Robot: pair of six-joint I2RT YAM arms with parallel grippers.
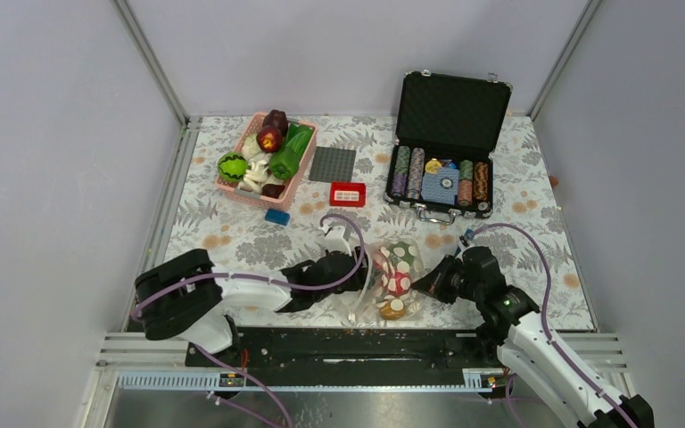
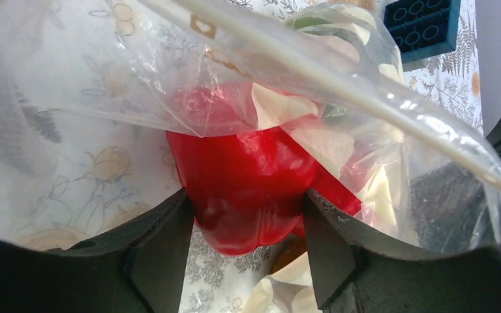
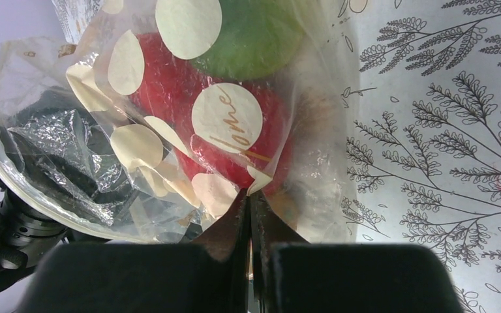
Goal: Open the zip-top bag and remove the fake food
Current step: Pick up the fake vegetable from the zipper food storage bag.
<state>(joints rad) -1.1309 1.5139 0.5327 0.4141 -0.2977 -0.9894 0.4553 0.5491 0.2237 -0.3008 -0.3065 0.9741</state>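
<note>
The left gripper [image 2: 246, 199] reaches into the mouth of the zip-top bag [image 1: 394, 276]. Its two fingers stand on either side of a red pepper [image 2: 241, 169] and, as far as the wrist view shows, pinch it between them. The right gripper [image 3: 251, 195] has its fingers pressed together on a fold of the bag's dotted film, holding the bag at its far end from the left gripper.

The bag lies on the arms' side of the poker-chip case [image 1: 446, 143], near it but apart. I judge the opening step done: the zip strip runs loose across the left wrist view, and the fingers are under it. The removal is not yet done. The pepper is inside the film, and a green piece [image 3: 254, 32] sits beside it. An orange-yellow piece shows at the end of the bag farthest from the case. No piece lies loose next to the bag. What is left is to draw each piece out through the mouth.

The table [image 1: 535, 267] wears a pale cloth printed with grey leaves and small flowers. Well to the left of the case stands a pink basket [image 1: 248, 198] of toy produce. Between the case and the basket lie a grey plate [image 1: 333, 165] and a small red box [image 1: 348, 193]. Plain grey walls and metal posts close in the table.
</note>
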